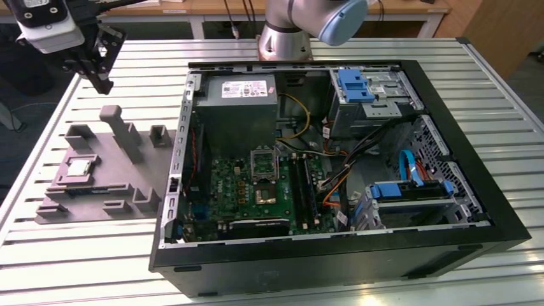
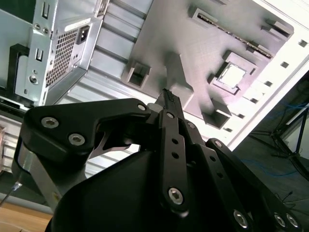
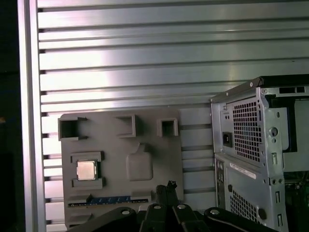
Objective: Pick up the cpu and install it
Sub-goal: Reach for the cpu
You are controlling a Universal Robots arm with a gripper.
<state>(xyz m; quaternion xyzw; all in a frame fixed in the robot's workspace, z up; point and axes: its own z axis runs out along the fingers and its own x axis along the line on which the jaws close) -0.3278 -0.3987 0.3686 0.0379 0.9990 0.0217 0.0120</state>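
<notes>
One cpu (image 1: 79, 167) in fixture (image 1: 106, 185) pocket near edge; hand (image 1: 104, 87) clenched, hovering well above.

A silver slatted metal table (image 1: 76, 255) carries an open black computer case (image 1: 340, 268), lying on its side. Inside lie a green motherboard (image 1: 246, 191), a grey power-supply box (image 1: 242, 121) and blue plastic drive brackets (image 1: 355, 86). Just beside the case, on the exterior view's left, rests a grey moulded plastic holder plate (image 1: 119, 175).
</notes>
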